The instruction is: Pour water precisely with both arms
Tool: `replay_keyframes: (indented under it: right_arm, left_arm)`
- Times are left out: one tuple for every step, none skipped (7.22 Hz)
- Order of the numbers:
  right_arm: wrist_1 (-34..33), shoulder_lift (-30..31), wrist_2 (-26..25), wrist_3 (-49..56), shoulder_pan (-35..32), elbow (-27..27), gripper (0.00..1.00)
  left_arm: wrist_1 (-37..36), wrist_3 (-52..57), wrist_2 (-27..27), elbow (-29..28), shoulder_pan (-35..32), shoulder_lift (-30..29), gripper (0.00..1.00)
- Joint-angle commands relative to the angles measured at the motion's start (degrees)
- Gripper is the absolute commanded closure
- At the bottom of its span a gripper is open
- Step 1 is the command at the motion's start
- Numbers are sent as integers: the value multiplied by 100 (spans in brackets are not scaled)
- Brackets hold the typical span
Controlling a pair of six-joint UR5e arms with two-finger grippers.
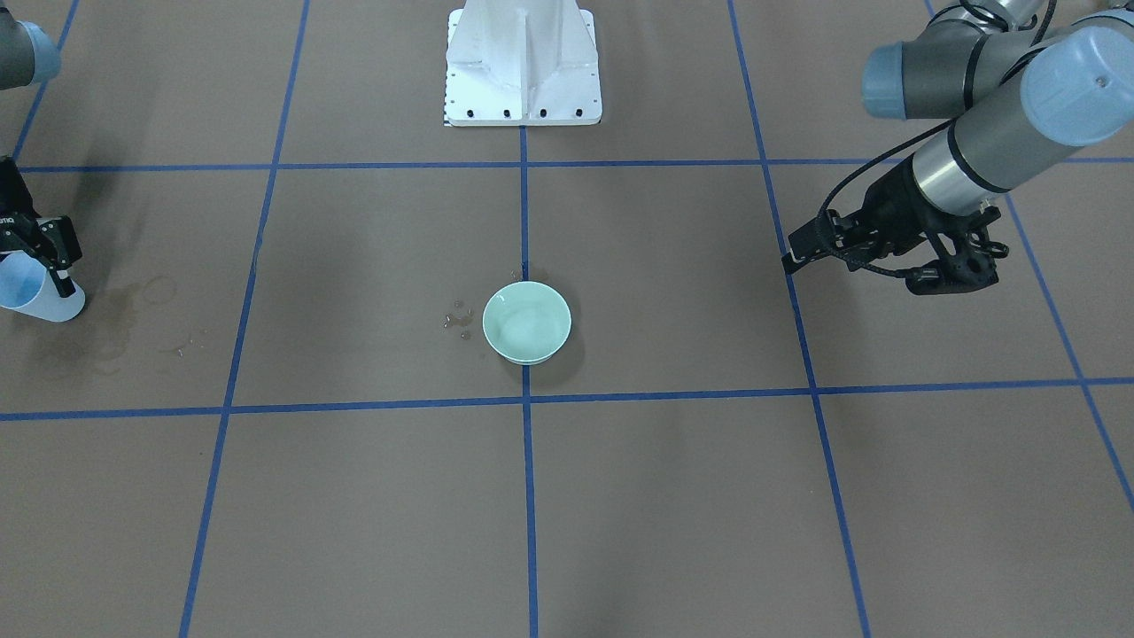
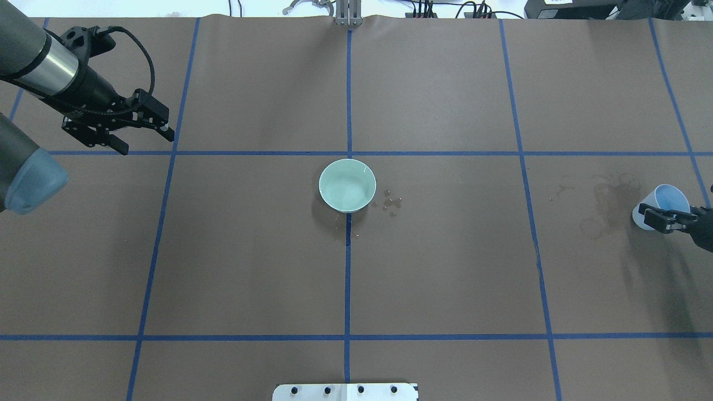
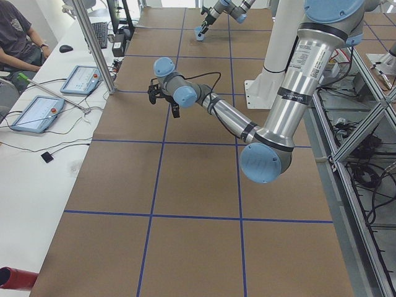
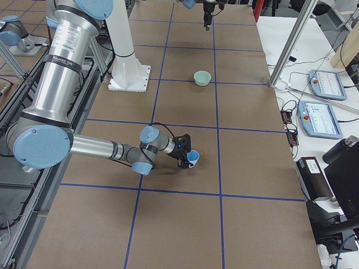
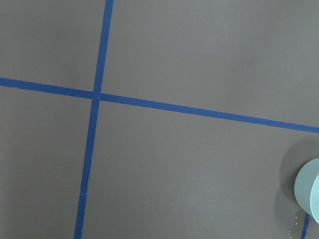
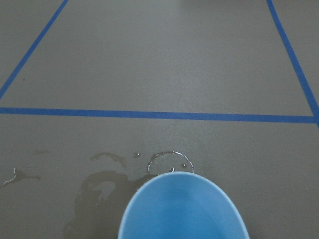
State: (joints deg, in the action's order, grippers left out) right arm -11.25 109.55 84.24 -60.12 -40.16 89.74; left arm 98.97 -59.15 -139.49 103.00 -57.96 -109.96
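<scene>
A pale green bowl (image 1: 526, 321) (image 2: 347, 185) stands at the table's middle; water shows in it only as a faint sheen. Water drops (image 2: 390, 201) lie beside it. My right gripper (image 2: 660, 218) (image 1: 53, 266) is shut on a light blue cup (image 2: 665, 201) (image 1: 27, 288), tilted low over the table far from the bowl. The cup's rim fills the bottom of the right wrist view (image 6: 182, 209); I cannot tell if it holds water. My left gripper (image 2: 143, 139) (image 1: 850, 270) is open and empty, hovering far from the bowl, whose edge shows in its wrist view (image 5: 309, 199).
Wet stains (image 2: 604, 195) (image 6: 124, 169) mark the brown paper by the cup. The white pedestal base (image 1: 523, 71) stands at the robot's side. Blue tape lines form a grid. Tablets (image 3: 80, 79) and a seated operator (image 3: 18, 37) are beyond the far edge.
</scene>
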Motion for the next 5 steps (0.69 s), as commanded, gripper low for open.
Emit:
replay_keyframes:
  right_arm:
    - [0,-4,-31,0,26,-27,6]
    - [0,-4,-66,0,26,-27,0]
    - [0,-4,-57,9,17,-1,0]
    - [0,22,4,43,0,78,0]
    - [0,57,48,70,-18,201,0]
  left_arm:
    - [-9,0,1,0,4,1,1]
    - [-9,0,1,0,4,-8,1]
    - [-18,-9,1,0,4,-17,1]
    - [-18,-9,1,0,4,-17,1]
    - [-18,-9,1,0,4,-17,1]
